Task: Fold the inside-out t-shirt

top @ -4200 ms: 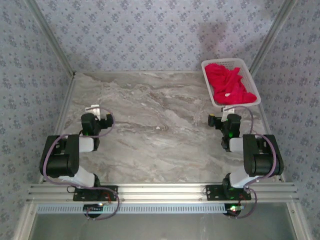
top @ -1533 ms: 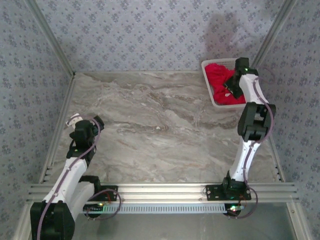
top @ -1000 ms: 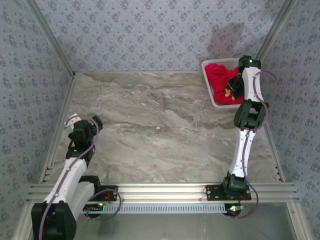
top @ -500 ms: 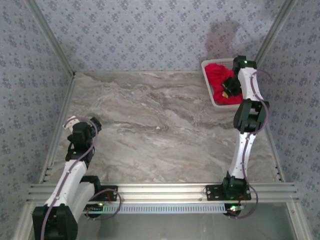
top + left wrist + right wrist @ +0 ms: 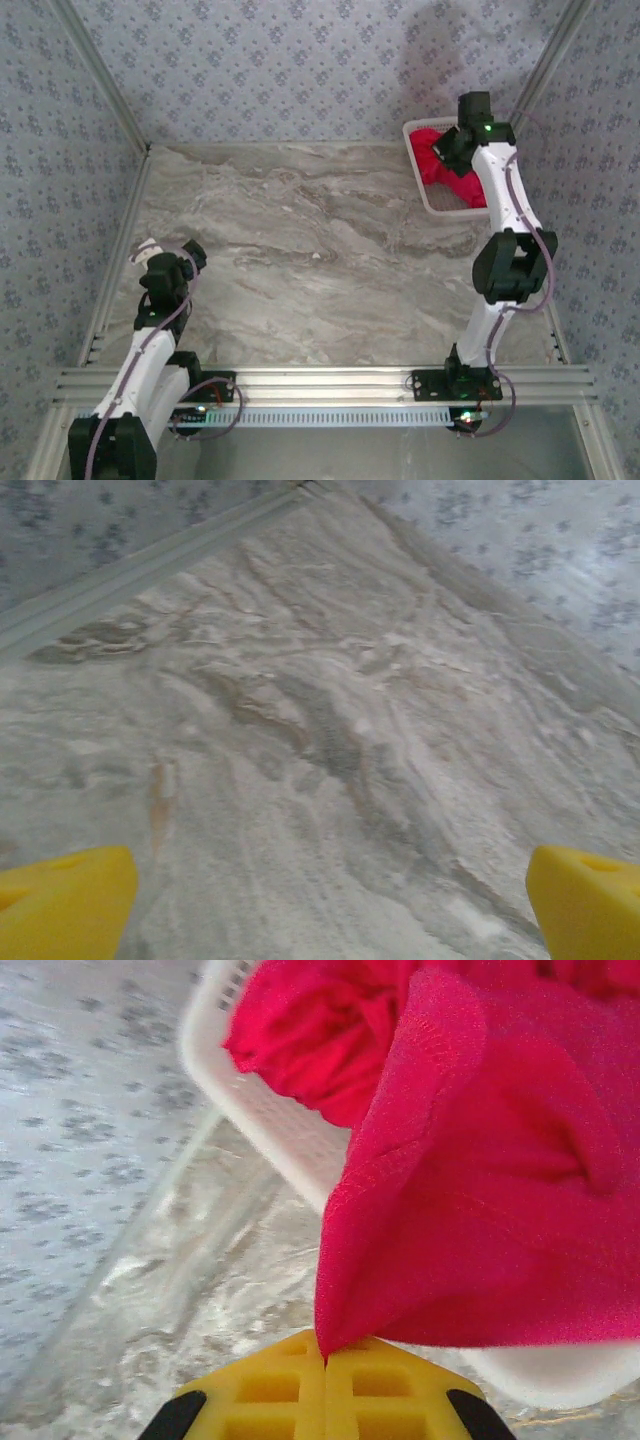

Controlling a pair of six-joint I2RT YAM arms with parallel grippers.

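Right wrist view has our right gripper (image 5: 325, 1355) clenched on a pinch of the shirt (image 5: 480, 1210), the yellow pads meeting with red cloth caught between them. The rest of the shirt lies bunched in the basket (image 5: 270, 1110), which stands at the far right corner of the table (image 5: 300, 250). From the top view we see that arm stretched out over the basket. Our left gripper (image 5: 150, 250) is released, jaws wide with nothing between them, and hovers near the left edge above bare marble.

We judge the step in hand to be fetching the shirt out of the basket; no folding has begun. The next move calls for lifting high enough that the trailing cloth clears the basket wall without dragging the basket along. Then the shirt needs carrying to the middle of the table, where we can spread it flat.
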